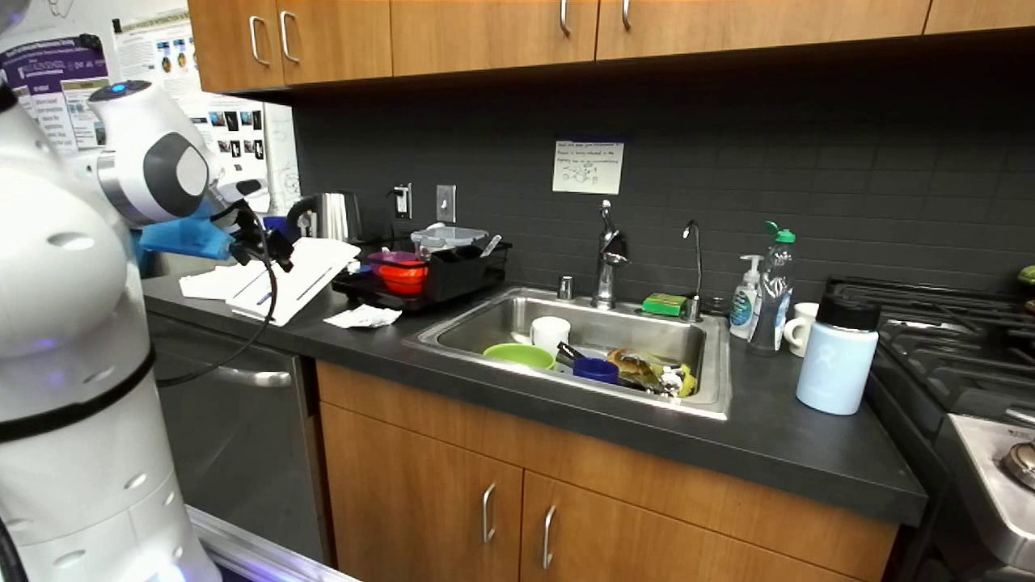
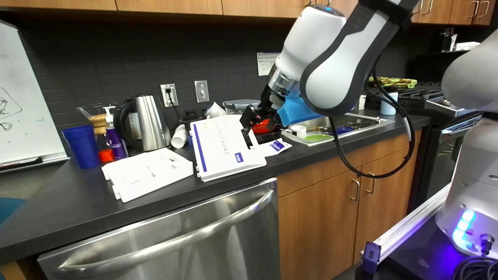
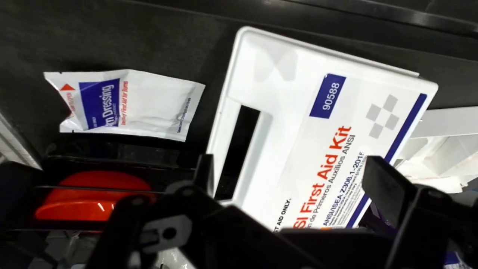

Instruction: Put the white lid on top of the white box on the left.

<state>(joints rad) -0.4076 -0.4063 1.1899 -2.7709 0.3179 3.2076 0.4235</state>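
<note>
With end effector (image 3: 289, 168) spread apart, seems at pick-up; next, clamp First Aid Kit lid (image 3: 310, 142) near bench's (image 2: 62, 202) front edge.

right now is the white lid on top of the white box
No, in an exterior view the white lid shows to the right of the white box, not over it.

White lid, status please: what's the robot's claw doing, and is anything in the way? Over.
Gripper open near white lid, contact unclear. Lid tilted, not yet on white box. Dressing packet beside lid, on the side away from box.
</note>
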